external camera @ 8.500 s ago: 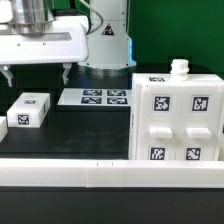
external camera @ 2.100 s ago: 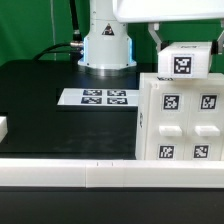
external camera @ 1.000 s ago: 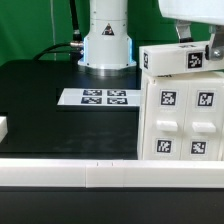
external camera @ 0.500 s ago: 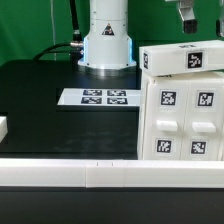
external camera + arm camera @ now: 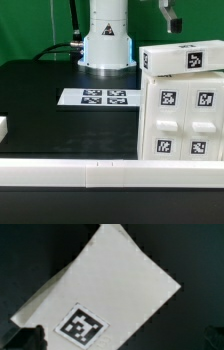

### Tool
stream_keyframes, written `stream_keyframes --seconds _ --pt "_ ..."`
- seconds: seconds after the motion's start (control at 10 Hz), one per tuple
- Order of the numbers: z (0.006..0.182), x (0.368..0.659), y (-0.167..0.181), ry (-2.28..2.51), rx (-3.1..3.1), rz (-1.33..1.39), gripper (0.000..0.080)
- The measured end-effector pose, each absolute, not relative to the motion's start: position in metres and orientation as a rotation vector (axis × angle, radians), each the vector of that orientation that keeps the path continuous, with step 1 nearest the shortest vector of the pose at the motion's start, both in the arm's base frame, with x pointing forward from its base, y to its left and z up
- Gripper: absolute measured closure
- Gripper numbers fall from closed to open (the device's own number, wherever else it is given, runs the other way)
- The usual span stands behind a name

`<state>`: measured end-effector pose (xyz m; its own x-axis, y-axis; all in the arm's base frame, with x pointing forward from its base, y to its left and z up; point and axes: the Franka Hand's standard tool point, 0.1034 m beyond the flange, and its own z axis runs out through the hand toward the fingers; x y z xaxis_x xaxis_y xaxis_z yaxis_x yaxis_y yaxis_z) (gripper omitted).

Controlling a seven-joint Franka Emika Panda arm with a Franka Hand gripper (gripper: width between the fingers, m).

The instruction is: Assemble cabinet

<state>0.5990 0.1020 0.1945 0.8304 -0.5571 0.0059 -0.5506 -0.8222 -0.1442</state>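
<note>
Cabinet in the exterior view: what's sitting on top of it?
A white tagged block lies across the top of the cabinet, slightly tilted. The cabinet's top face beneath it is covered, so whatever is there cannot be seen.

Cabinet [image 5: 180, 125]: white plastic, smooth, matt with a slight sheen. Its tags [image 5: 166, 99]: flat black-and-white print. Tabletop [image 5: 40, 100]: black, matt. Marker board [image 5: 97, 97]: thin white sheet, matt. Arm base [image 5: 107, 35]: white glossy casing.
</note>
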Motion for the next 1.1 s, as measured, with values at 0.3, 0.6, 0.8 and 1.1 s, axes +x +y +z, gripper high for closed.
stream_keyframes --seconds 0.3,0.6,0.8,1.1 --pt "0.1935 0.5985 0.1013 0.187 -3.013 -0.117 0.0002" --pt "0.1932 0.5969 0.1068 -0.48 -3.004 -0.144 0.0002" --pt "0.1929 0.5975 0.1018 -0.656 -2.977 -0.152 0.0002" --pt "0.1923 0.5979 0.0994 -1.008 -2.894 -0.167 0.0002"
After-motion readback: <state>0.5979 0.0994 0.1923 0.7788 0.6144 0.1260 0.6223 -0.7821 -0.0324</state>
